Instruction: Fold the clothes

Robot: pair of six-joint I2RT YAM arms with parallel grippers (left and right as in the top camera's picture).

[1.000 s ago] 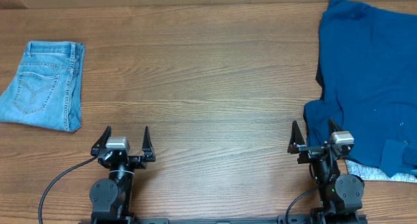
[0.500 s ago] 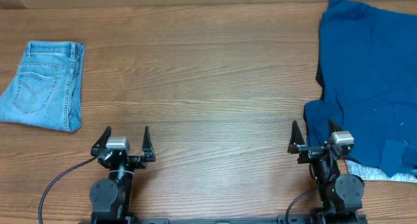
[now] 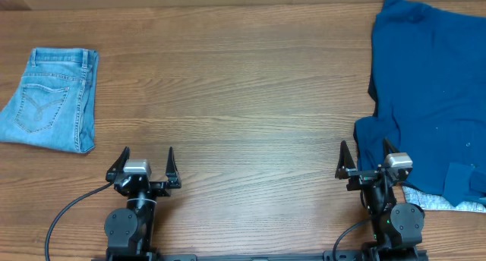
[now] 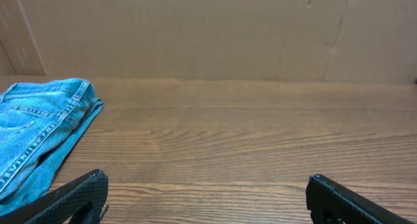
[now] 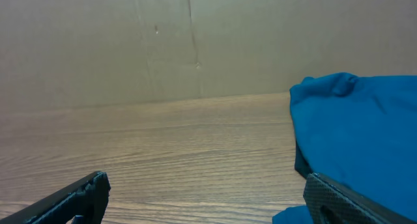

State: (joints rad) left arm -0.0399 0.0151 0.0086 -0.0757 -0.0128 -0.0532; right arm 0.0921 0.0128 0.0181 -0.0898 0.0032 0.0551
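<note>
**Change since the earlier overhead frames:** none seen. Both arms, the jeans and the other cloths lie as they did a second ago.

**Jeans** point(image 3: 49, 100): at the far-left part of the table point(image 3: 243, 86), folded into a compact packet, lying flat. The waistband points to the far edge and the folded end to the near edge, so the long axis runs far to near, with the near end spread slightly leftward. A stitched back pocket faces up. In the left wrist view the jeans point(image 4: 39, 133) lie at the left margin, ahead of the fingers and apart from them.

**Left gripper** point(image 3: 147, 156): at the near edge, near and to the right of the jeans and well apart from them. Its fingers are spread wide with bare wood between them, as the wrist view point(image 4: 205, 182) also shows. A black cable point(image 3: 68, 208) loops from its base.

**Right gripper** point(image 3: 364, 158): at the near edge on the right, fingers wide and holding nothing point(image 5: 205, 182). Its right finger stands at the edge of the dark blue garment.

**Dark blue garment** point(image 3: 433, 102): a large, rumpled spread covering the table's right side, well apart from the jeans. It also shows in the right wrist view point(image 5: 365, 126).

**Pale grey cloth** point(image 3: 433, 200): a strip showing from under the garment's near edge.

**Cardboard wall** point(image 4: 195, 28): stands behind the table's far edge.
</note>
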